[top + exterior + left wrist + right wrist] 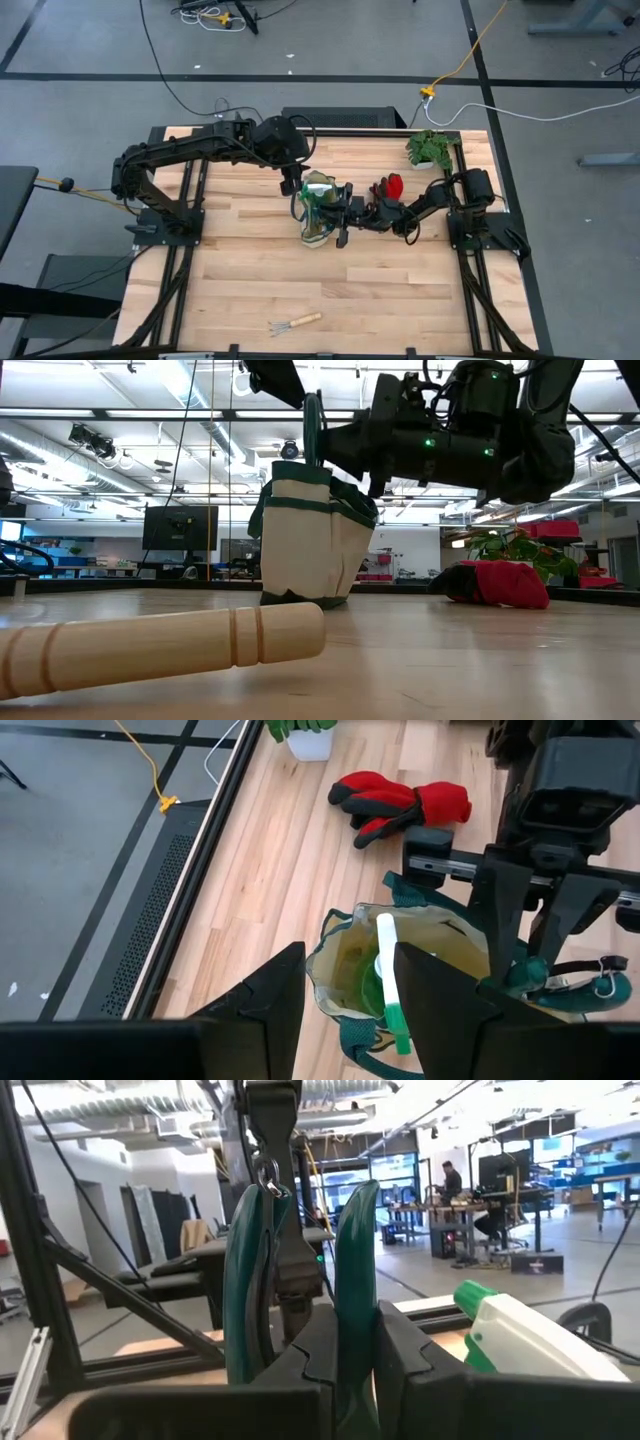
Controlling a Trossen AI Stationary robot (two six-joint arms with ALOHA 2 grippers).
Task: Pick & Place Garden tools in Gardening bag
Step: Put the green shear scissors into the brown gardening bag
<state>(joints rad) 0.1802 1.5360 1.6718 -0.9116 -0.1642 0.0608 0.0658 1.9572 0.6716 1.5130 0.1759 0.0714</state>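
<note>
The beige gardening bag (316, 228) stands upright mid-table, also in the low view (310, 540). A green spray bottle with a white top (388, 980) sticks out of it. My right gripper (355, 1330) reaches in from the table's right and is shut on the green-handled pruning shears (314, 430) over the bag's mouth. My left gripper (350, 1010) is open just above the bag's far-left rim (328, 950) and touches nothing that shows. The red-and-black gloves (390, 186) lie to the right of the bag. One wooden-handled rake (297, 322) lies near the front edge. The second rake is out of view. My right gripper pinches one green handle of the shears (356, 1295) between its two fingers; the other handle (245, 1280) stands free beside the left finger. The fingers come level from the table's right, across the handle. The shears stand upright, handle ends up, lower end inside the bag's mouth.
A small leafy potted plant (430, 148) stands at the far right corner. The rake's wooden handle (160, 645) lies across the near foreground in the low view. Bare wood stretches between the bag and the front edge. A person sits far off in the room (452, 1180).
</note>
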